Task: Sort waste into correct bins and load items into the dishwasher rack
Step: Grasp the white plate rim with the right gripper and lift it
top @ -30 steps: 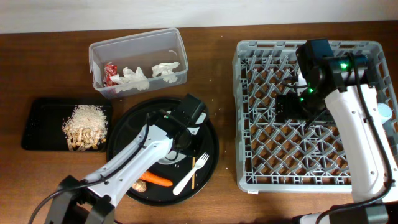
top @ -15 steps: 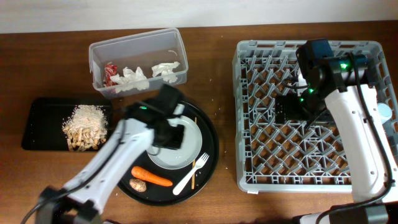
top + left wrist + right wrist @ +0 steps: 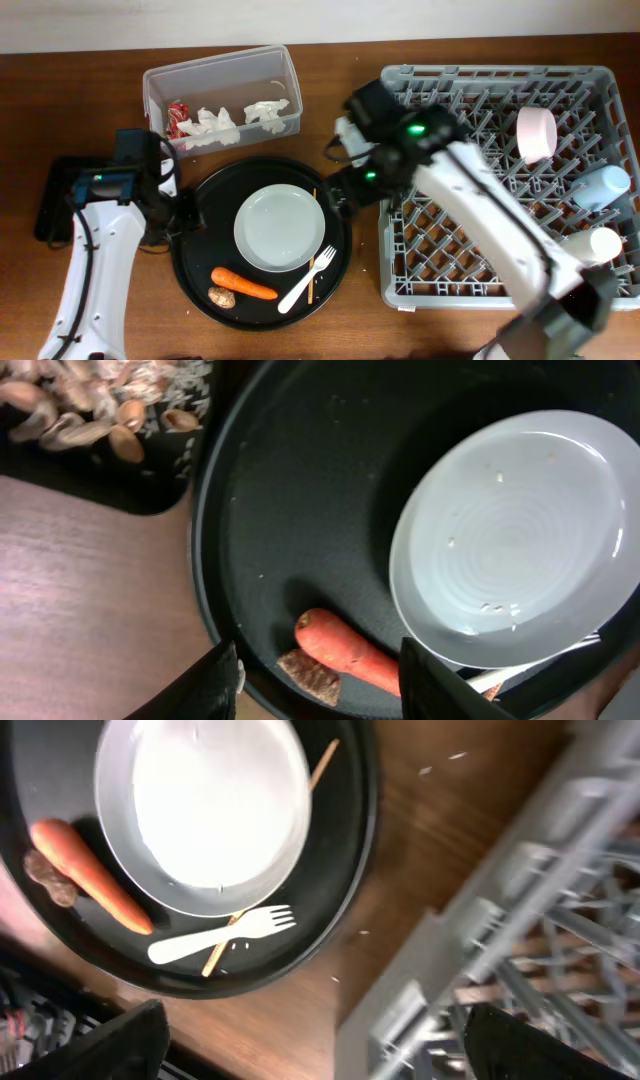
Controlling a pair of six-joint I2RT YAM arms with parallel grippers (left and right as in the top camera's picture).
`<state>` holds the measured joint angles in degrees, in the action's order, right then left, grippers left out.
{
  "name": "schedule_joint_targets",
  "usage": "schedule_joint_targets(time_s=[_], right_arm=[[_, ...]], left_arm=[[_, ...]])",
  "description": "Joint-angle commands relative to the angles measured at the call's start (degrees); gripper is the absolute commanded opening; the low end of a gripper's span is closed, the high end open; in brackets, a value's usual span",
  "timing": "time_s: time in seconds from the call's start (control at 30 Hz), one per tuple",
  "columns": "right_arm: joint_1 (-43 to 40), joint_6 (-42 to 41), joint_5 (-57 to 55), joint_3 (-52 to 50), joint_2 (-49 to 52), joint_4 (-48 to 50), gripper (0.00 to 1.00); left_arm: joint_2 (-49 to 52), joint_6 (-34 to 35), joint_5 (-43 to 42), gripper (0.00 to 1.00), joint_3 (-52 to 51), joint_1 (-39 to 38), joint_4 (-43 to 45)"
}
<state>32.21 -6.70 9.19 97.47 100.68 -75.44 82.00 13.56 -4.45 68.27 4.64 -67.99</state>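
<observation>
From the overhead camera, much of the sorting looks done. The clear tub [image 3: 155,85] holds the tissues [image 3: 215,125] and the red wrapper [image 3: 178,115]. The dishwasher rack [image 3: 460,260] already carries the white-pink bowl [image 3: 536,133], the light blue cup [image 3: 603,184] and the white cup [image 3: 598,244]. On the round tray [image 3: 200,290] there remain the grey-green bowl [image 3: 280,227], the carrot [image 3: 243,284], the brown lump [image 3: 221,297], the fork [image 3: 308,280] and the chopstick [image 3: 315,195]. These are not yet sorted or loaded. The left arm covers most of the black tray [image 3: 55,200], so its content cannot be seen here. The left gripper [image 3: 185,213] is at the round tray's left rim and the right gripper [image 3: 340,190] is near its right rim. From above, the state of their jaws is hard to read.

In the left wrist view, the left gripper's fingers [image 3: 225,680] stand apart and hold nothing. The carrot and the lump lie below them. Peanuts [image 3: 90,420] and some rice show in the black tray, which the upper left corner cuts off.

In the right wrist view, the right gripper's fingers [image 3: 130,1040] are spread wide and empty, above the fork and the tray's edge. The picture is blurred, so the rack's pegs are unclear.
</observation>
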Motion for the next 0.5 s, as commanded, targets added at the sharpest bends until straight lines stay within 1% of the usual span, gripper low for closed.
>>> schedule_joint_targets(time_s=[0.0, 0.03, 0.13, 0.23, 0.27, 0.33, 0.43, 0.47], right_arm=[[3.63, -3.93, 0.5, -0.09, 7.08, 2.62, 0.92], [4.22, -4.33, 0.48, -0.09, 8.59, 3.23, 0.9], [5.29, -6.14, 0.07, -0.09, 15.08, 4.74, 0.79], [5.29, -6.56, 0.09, -0.09, 19.58, 5.88, 0.74], [5.29, -6.95, 0.04, -0.09, 20.5, 6.14, 0.72], [5.31, -7.34, 0.24, -0.09, 22.93, 7.37, 0.65], [5.35, -7.34, 1.2, -0.09, 25.22, 8.98, 0.6], [5.35, -7.34, 1.2, -0.09, 25.77, 9.29, 0.56]], left_arm=[[-0.59, 0.33, -0.22, 0.52, 0.87, 0.68, -0.26], [-0.59, 0.31, -0.2, 0.52, 0.87, 0.68, -0.26], [-0.59, 0.33, -0.2, 0.54, 0.87, 0.68, -0.24], [-0.59, 0.31, -0.22, 0.55, 0.87, 0.68, -0.24], [-0.59, 0.31, -0.22, 0.55, 0.87, 0.68, -0.24], [-0.59, 0.33, -0.22, 0.55, 0.87, 0.68, -0.24], [-0.59, 0.31, -0.22, 0.56, 0.87, 0.68, -0.24], [-0.59, 0.33, -0.22, 0.56, 0.87, 0.68, -0.24]])
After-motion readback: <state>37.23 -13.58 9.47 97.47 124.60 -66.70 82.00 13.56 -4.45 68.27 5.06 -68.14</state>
